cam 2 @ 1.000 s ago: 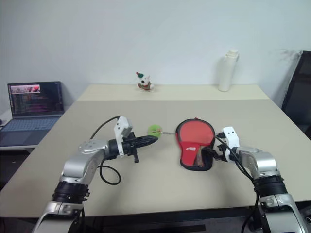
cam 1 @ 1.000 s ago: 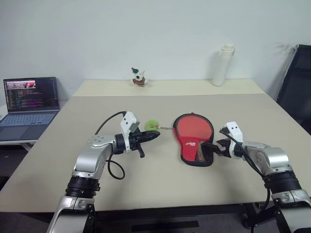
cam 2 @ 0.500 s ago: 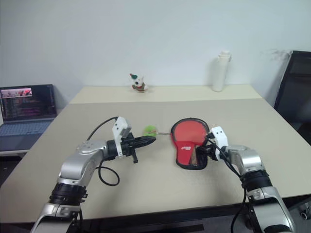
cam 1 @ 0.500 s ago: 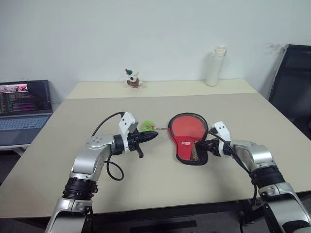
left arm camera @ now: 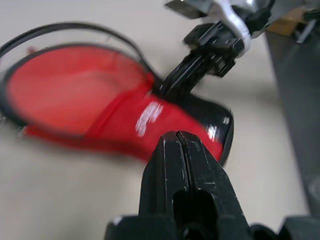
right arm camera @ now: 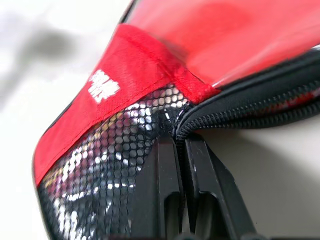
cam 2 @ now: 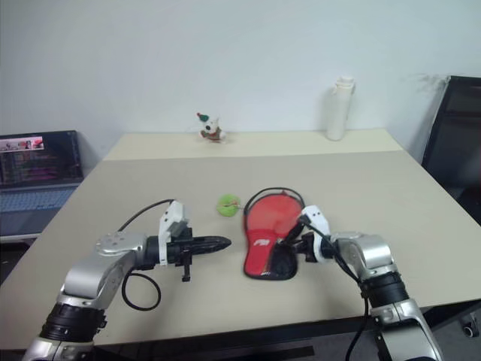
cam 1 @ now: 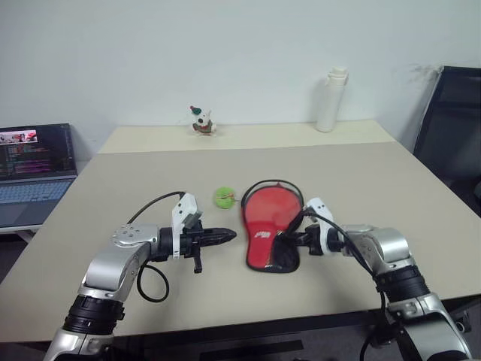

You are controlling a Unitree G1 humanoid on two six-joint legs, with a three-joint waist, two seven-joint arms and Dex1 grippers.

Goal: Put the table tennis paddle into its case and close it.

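Observation:
The case point(cam 1: 258, 247) lies flat at mid-table, red side up with a white logo and a black mesh pocket point(right arm camera: 95, 175). Its black zip edge loops open around the round end point(cam 1: 272, 183). I cannot tell the paddle's red face from the red fabric, and its handle is hidden. My right gripper point(cam 1: 288, 241) is shut on the case's narrow end, with its tips at the zip point(right arm camera: 181, 141). My left gripper point(cam 1: 228, 235) is shut and empty. It hovers just left of the case and points at it point(left arm camera: 177, 136).
A green ball point(cam 1: 223, 197) lies just beyond the case's left side. At the far edge stand a white bottle point(cam 1: 331, 100) and a small toy figure point(cam 1: 199, 120). A laptop point(cam 1: 34, 162) sits off to the left, a black chair point(cam 1: 451, 120) to the right.
My right gripper went from open to shut at the case's narrow end and moved left. The case slid and turned closer to the green ball. My left gripper drew back a little.

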